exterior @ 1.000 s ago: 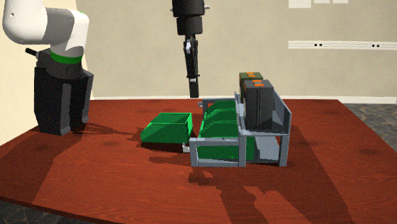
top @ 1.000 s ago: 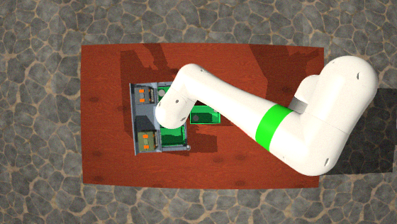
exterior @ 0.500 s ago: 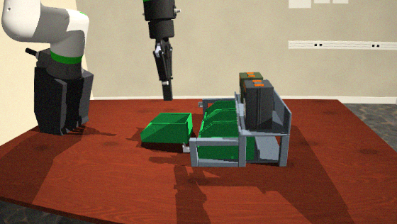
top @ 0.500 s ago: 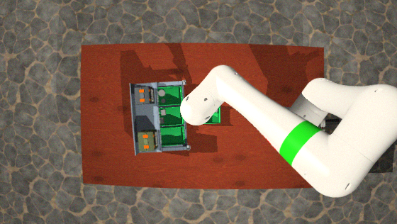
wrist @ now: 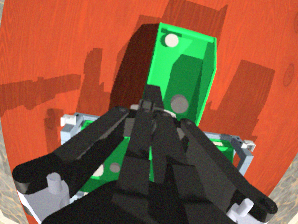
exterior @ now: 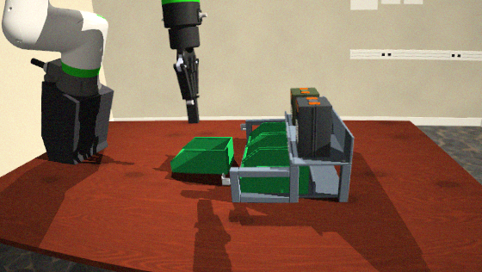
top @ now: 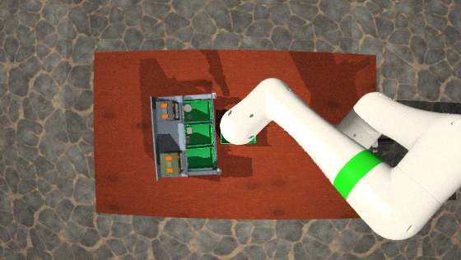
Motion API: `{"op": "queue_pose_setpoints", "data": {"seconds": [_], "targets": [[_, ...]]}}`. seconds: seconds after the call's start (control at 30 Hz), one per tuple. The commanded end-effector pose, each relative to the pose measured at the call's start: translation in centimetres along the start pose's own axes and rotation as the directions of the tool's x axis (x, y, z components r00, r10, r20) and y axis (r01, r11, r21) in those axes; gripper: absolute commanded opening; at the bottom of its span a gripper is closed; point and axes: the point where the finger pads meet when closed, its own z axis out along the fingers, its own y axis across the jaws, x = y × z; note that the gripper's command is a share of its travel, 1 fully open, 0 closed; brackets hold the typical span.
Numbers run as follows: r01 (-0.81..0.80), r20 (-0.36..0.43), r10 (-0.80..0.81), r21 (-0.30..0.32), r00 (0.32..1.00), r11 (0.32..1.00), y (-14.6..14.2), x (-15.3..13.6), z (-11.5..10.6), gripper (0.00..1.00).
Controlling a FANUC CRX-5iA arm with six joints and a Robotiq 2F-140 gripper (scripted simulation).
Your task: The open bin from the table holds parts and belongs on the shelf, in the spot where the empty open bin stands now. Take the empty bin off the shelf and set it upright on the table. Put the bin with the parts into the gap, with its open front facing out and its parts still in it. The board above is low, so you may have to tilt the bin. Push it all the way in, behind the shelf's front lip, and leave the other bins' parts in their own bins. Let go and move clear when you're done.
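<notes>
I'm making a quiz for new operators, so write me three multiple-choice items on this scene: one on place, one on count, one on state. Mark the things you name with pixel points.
1. Where is the loose green bin [top: 252, 141] [exterior: 200, 161] [wrist: 187, 75]?
A) On the shelf's upper board
B) Outside the shelf [top: 170, 128] [exterior: 263, 172] [wrist: 66, 134], at its front
C) Behind the shelf

2. How many cases stand on the upper board?
A) Two
B) Four
C) Five

3. How is the tool [exterior: 193, 116] [wrist: 150, 95]?
A) Wide open
B) Shut on a case
C) Shut, holding nothing

1 B: the exterior view shows it there.
2 A: one dark grey, one olive.
3 C: its fingers meet with nothing between.

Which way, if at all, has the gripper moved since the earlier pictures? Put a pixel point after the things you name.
Yes: in the exterior view, the gripper [exterior: 193, 120] [wrist: 150, 95] has moved left, away from the shelf [exterior: 293, 182].
</notes>
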Motion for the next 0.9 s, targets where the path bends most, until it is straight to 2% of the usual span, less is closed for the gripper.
{"op": "queue_pose_setpoints", "data": {"seconds": [0.0,0.43,0.47,0.87], "targets": [[0.000,0.001,0.000,0.000,1.000,1.000,-0.02,-0.05,-0.04,0.10],[0.000,0.001,0.000,0.000,1.000,1.000,-0.02,-0.05,-0.04,0.10],[0.000,0.001,0.000,0.000,1.000,1.000,-0.02,-0.05,-0.04,0.24],[0.000,0.001,0.000,0.000,1.000,1.000,-0.02,-0.05,-0.04,0.24]]}}
